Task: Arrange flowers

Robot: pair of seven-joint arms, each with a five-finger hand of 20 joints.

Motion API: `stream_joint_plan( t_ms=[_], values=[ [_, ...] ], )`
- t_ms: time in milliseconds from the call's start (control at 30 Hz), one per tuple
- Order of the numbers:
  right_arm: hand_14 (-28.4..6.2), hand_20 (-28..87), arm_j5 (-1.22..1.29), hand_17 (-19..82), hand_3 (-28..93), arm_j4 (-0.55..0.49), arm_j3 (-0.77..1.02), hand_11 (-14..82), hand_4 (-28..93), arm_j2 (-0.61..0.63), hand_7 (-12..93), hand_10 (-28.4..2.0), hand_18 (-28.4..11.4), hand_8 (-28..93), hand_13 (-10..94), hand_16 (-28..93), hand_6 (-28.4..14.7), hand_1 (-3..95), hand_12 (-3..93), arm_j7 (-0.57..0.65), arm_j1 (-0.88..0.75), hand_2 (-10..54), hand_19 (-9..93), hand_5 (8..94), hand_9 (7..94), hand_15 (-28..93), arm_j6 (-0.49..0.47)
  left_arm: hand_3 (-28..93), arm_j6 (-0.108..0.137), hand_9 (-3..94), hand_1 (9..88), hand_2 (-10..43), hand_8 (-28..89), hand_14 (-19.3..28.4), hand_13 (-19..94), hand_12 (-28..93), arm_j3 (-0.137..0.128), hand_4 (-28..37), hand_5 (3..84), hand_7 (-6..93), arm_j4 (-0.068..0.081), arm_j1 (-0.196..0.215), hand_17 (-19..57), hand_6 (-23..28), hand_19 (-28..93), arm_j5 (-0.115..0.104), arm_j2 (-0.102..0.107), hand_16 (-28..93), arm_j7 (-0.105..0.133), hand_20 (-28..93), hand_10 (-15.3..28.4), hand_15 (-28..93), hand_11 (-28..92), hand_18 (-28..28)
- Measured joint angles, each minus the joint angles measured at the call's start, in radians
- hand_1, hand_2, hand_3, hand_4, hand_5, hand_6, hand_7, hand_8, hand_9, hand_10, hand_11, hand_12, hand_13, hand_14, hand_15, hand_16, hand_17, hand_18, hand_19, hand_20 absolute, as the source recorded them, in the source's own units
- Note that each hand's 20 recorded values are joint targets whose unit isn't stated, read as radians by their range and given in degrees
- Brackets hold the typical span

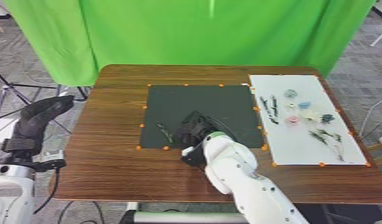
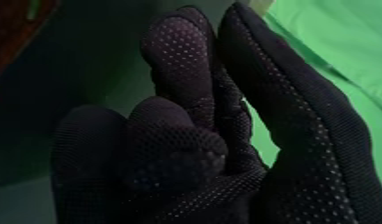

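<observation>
In the head view, we see our black-gloved right hand (image 1: 197,126) over the dark square mat (image 1: 174,102) on the brown wooden table (image 1: 116,172), near a thin green sprig (image 1: 164,133), and it is closed. On the white rectangular board (image 1: 301,153), to the right of the mat, lie a pink flower (image 1: 292,120), a dark blue flower (image 1: 327,118) and narrow green leafy stems (image 1: 274,111); our black-gloved left hand (image 1: 45,109) is beside the table, its fingers loosely straight.

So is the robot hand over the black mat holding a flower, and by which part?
I can't tell: the right robot hand, over the black mat, could be hiding something thin.
</observation>
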Motion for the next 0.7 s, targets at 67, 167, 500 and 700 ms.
stream_joint_plan(
  t_ms=[67, 167, 500, 700],
  values=[
    [-2.9, 30, -0.005, 78, 59, -0.004, -0.002, 41.6, -3, 0.002, 25, -11.8, -7.4, 12, 94, 19, -6.4, 44.8, 25.7, -0.003, 0.001, -4.9, 90, 79.0, 92.7, 65, -0.027, 62, -0.001, 43.2, 27.2, -9.5, -8, 15.9, 35, 16, 0.0, -19.9, 45.8, 19.8, 0.0, 0.0, 5.4, 3.5, 5, 0.0, 0.0, 4, 0.0, 14, 13.1, 14, 23, 9.8],
    [-2.9, 30, -0.005, 78, 59, -0.015, -0.008, 41.6, -3, 0.005, 24, -11.7, -7.5, 11, 94, 19, -6.1, 44.5, 25.7, -0.003, 0.002, -4.2, 90, 79.6, 92.8, 65, -0.059, 62, -0.001, 43.1, 27.1, -9.5, -8, 15.9, 35, 16, 0.0, -19.9, 45.9, 19.7, 0.0, 0.0, 5.4, 3.6, 5, 0.0, 0.0, 4, -0.001, 14, 13.1, 14, 23, 9.8],
    [-3.0, 29, 0.041, 78, 59, -0.027, -0.021, 41.5, -3, 0.005, 24, -11.8, -7.7, 12, 94, 19, -6.0, 44.5, 25.9, -0.002, 0.002, -3.8, 91, 80.1, 93.0, 65, -0.083, 62, -0.002, 43.0, 27.0, -9.5, -8, 15.9, 35, 16, 0.0, -19.9, 45.8, 19.7, 0.0, 0.0, 5.4, 3.6, 5, 0.0, 0.0, 4, -0.002, 14, 13.1, 14, 23, 9.8],
    [-3.0, 29, 0.069, 78, 60, -0.033, -0.023, 41.4, -3, 0.005, 24, -11.8, -7.7, 12, 94, 19, -6.0, 44.3, 26.0, -0.002, 0.001, -3.9, 91, 80.0, 93.0, 65, -0.091, 62, -0.002, 42.8, 27.1, -9.5, -8, 15.8, 35, 16, 0.0, -19.8, 45.7, 19.5, -0.001, 0.0, 5.3, 3.6, 5, 0.0, 0.0, 4, -0.002, 14, 13.1, 14, 23, 9.8]
  ],
)
